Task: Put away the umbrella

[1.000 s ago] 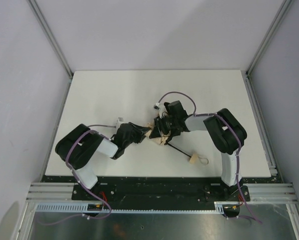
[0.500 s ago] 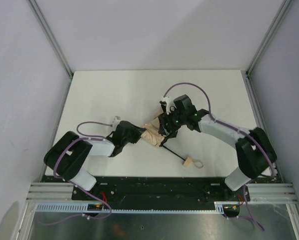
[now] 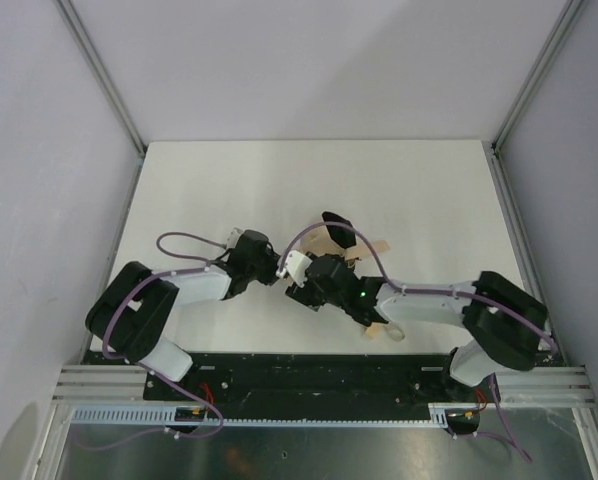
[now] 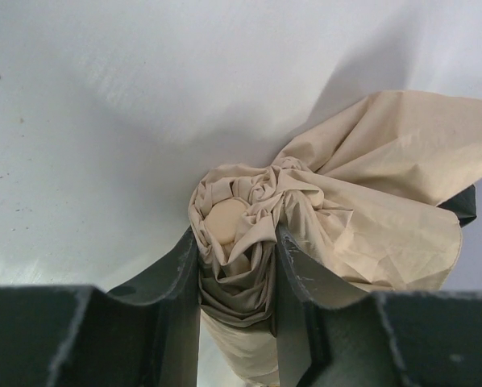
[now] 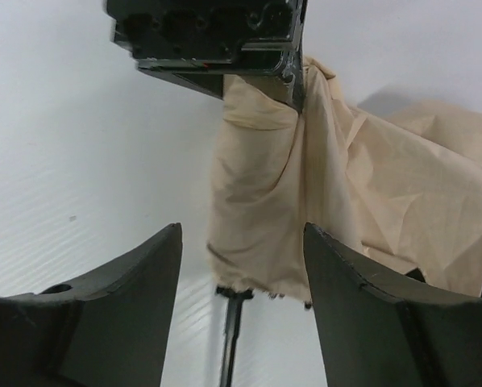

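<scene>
The beige umbrella point(image 3: 367, 247) lies half-folded at the table's middle, its fabric loose and spread with black rib tips showing. My left gripper point(image 3: 272, 270) is shut on the umbrella's bunched top end point(image 4: 233, 230), fabric pinched between both fingers around the pale cap. My right gripper point(image 3: 301, 288) is open, low over the table, with the hanging fabric point(image 5: 265, 185) and the thin black shaft point(image 5: 231, 339) between and ahead of its fingers, touching neither. The left gripper point(image 5: 217, 40) shows just beyond the fabric. The pale handle point(image 3: 387, 331) peeks out by the right forearm.
White table point(image 3: 199, 180) with grey walls on three sides and aluminium frame posts at the corners. The right forearm point(image 3: 429, 300) lies low across the near middle. Purple cables loop over both wrists.
My right gripper turned and rose a little, facing the left gripper. The canopy spread out toward the back right. The left gripper kept its hold.
</scene>
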`<state>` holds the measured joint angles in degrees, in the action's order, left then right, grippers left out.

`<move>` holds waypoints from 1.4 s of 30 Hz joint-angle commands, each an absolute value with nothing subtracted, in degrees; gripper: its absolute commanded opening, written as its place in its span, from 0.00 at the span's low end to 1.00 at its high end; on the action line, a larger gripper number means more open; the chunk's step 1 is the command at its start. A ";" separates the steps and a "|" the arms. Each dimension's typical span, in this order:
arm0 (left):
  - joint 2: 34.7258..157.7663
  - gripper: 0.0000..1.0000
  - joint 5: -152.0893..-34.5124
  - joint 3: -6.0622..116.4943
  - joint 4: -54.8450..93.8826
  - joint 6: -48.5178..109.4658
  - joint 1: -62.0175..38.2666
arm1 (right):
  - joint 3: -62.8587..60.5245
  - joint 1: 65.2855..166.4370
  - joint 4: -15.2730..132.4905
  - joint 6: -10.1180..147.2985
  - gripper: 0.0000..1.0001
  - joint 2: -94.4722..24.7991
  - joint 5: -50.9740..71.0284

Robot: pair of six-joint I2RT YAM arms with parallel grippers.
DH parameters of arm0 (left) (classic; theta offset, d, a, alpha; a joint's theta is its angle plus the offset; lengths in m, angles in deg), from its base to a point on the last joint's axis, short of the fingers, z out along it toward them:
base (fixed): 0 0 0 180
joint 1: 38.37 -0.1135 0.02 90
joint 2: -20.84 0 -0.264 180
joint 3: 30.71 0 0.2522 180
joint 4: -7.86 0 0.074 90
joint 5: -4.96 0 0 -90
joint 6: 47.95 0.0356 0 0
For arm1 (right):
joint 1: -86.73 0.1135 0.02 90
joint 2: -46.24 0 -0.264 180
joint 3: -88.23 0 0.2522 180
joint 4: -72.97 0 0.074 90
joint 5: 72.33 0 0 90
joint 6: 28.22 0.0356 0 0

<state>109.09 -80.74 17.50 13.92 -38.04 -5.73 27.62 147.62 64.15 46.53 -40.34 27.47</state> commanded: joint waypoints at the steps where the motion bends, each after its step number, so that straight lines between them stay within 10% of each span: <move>1: 111.52 0.00 -80.17 16.52 29.79 -32.52 -5.80 | 27.94 148.89 78.94 40.24 0.65 -47.01 36.56; 14: 109.45 0.00 -82.90 16.32 31.29 -34.44 -6.94 | 26.30 149.28 81.45 45.94 0.57 -62.76 47.80; 25: 105.71 0.01 -84.35 18.41 31.11 -32.26 -9.68 | 27.35 147.13 66.50 64.88 0.01 -67.72 30.71; 34: 97.33 0.91 -86.15 20.21 27.58 -24.35 -13.84 | 28.07 140.64 65.25 71.15 0.00 -67.66 7.04; 42: 86.89 0.99 -90.73 15.13 25.24 -24.19 -16.09 | 28.10 134.04 67.45 76.53 0.00 -69.97 -8.91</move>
<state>90.20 -87.26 18.23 26.33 -25.60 -15.35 23.64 135.70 84.55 69.39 -62.20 4.76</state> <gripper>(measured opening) 0.993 0.373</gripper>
